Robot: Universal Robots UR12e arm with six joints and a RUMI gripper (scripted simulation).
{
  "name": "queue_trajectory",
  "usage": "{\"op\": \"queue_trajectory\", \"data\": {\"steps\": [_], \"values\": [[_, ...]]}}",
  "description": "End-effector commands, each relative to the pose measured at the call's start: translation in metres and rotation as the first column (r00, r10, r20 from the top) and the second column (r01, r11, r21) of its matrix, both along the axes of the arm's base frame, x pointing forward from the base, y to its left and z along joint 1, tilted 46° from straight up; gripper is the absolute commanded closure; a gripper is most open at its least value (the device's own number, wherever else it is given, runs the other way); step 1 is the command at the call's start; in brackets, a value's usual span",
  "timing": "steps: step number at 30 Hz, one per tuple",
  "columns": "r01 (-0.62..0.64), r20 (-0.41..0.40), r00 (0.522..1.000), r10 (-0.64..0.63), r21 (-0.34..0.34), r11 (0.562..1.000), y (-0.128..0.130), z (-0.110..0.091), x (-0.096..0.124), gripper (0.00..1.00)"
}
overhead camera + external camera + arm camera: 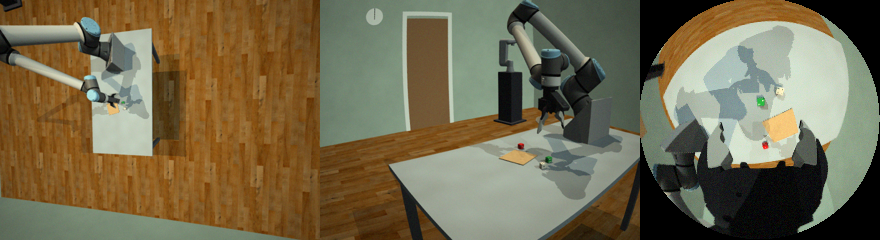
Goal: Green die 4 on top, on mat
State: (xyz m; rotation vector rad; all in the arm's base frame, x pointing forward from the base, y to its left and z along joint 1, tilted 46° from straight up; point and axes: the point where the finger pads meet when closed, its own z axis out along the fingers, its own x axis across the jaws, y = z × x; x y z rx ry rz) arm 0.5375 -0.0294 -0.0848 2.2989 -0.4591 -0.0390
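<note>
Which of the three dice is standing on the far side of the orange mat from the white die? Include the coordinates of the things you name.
The red die (520,145) (765,145): it alone sits across the flat orange square mat (113,109) (518,157) (782,125) from the white and green dice.

And there's the brown door (428,72) in its white frame, a round clock (374,16) up on the green wall (475,51) beside it! Beyond the desk's far edge, a black pedestal (509,96) stands on the wooden floor (232,116) (464,131), carrying a grey, bent-shaped device (503,52). Dark legs (155,53) (410,211) prop the desk's corners.
</note>
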Motion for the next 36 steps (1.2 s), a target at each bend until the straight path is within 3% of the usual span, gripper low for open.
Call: {"op": "queue_trajectory", "data": {"steps": [1,12,24,29,36], "values": [[0.000,0.002,1.000,0.000,0.000,1.000,0.000,0.001,0.000,0.00],[-0.014,-0.012,1.000,0.014,0.003,1.000,0.000,0.000,0.000,0.00],[-0.124,-0.121,0.984,0.127,0.038,0.992,-0.003,-0.005,-0.001,0.00],[-0.220,-0.217,0.948,0.232,0.080,0.972,-0.005,-0.009,-0.002,0.00],[-0.350,-0.347,0.855,0.385,0.161,0.923,-0.010,-0.015,-0.003,0.00]]}}
